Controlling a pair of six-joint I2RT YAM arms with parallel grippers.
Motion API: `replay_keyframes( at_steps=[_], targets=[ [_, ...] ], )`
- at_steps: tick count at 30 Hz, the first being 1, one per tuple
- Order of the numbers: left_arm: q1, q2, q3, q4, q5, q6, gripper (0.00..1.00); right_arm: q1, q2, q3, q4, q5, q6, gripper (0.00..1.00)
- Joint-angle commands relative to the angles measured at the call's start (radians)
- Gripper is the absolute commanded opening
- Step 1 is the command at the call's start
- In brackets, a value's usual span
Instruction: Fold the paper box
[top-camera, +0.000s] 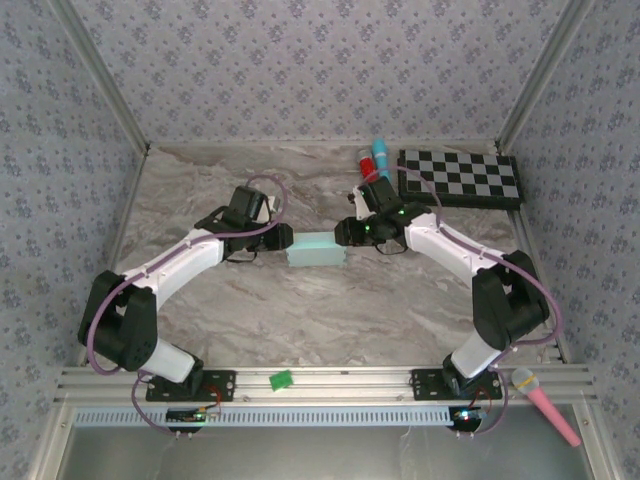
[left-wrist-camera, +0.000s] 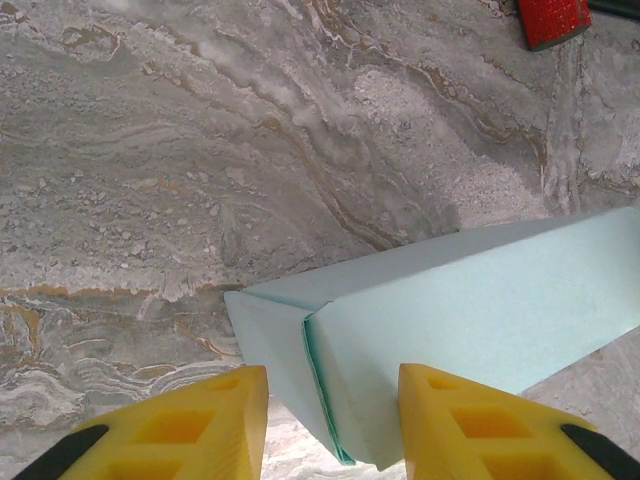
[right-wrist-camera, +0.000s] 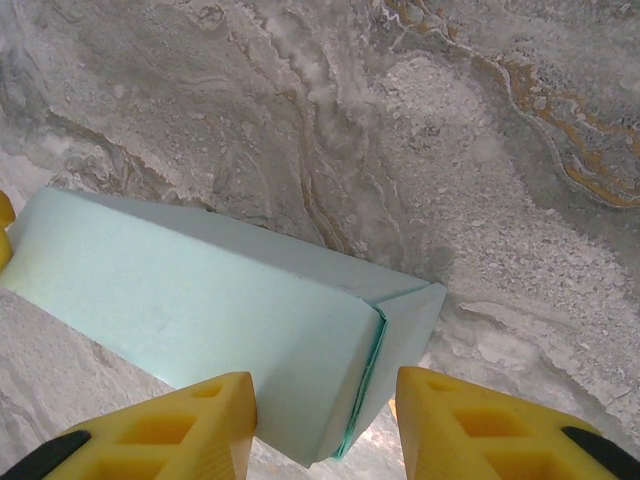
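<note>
Now, with the paper box (top-camera: 317, 250) mid-desk, the left pincer (left-wrist-camera: 332, 420) and right pincer (right-wrist-camera: 325, 425), both apart astride its ends, should press the flaps squarely.

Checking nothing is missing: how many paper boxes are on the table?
1: the paper box lies mid-table between the left gripper and the right gripper.
</note>
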Motion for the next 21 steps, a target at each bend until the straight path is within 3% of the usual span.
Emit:
replay_keyframes(
  at_steps=[1,21],
  targets=[
    [0.001,0.010,-0.031,-0.049,-0.017,-0.003,0.38,0.010,0.036,-0.033,-0.061,0.040,-0.005,0.43],
    [-0.005,0.018,-0.081,-0.043,-0.022,-0.010,0.28,0.014,0.067,-0.095,-0.041,0.054,-0.001,0.32]
  ],
)
